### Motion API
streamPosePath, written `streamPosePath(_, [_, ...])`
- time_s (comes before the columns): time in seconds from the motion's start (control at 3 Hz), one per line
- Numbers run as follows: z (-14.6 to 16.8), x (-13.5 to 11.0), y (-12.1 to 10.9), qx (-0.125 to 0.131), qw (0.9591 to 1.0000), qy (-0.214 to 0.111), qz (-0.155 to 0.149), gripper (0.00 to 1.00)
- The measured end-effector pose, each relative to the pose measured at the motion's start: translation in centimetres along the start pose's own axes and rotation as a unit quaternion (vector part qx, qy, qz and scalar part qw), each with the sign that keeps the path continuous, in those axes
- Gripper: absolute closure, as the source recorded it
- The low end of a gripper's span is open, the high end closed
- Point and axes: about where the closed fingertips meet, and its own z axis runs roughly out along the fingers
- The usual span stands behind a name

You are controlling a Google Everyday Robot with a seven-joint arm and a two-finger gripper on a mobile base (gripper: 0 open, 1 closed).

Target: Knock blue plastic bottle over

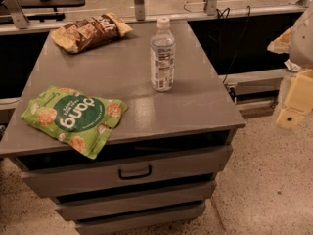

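Grey is the surface you are working over: a cabinet point(195, 106) with a flat top and three drawer fronts below, the uppermost carrying a dark handle point(134, 172). Your clear plastic bottle point(162, 58) stands upright on that top, toward the back and a little right of centre, with its white cap up and the printed label wrapped round its middle. You will find the gripper point(292, 109) at the far right edge of the view, off the side of the cabinet and out over the speckled floor point(264, 180), well apart from the bottle. It shows as pale yellow blocks under a white arm section, partly cut off by the edge of the view, and you cannot tell whether it is spread or closed. Two snack bags share the top with the bottle. A green bag point(73, 117) lies flat at the front left corner, its lower edge hanging just over the front lip. A brown bag point(90, 31) lies at the back left, near the rear edge. Both sit well apart from the bottle. Behind the cabinet, dark cables point(230, 18) hang down at the back right.
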Motion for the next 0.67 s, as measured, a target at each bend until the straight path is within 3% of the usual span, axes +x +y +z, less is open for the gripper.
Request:
streamPosePath(0.33, [0.0,-0.1,-0.2,0.002,1.0000,-0.004,0.001,0.00])
streamPosePath(0.67, [1.7,-0.8,-1.7,0.013,0.9987,-0.048,0.008,0.00])
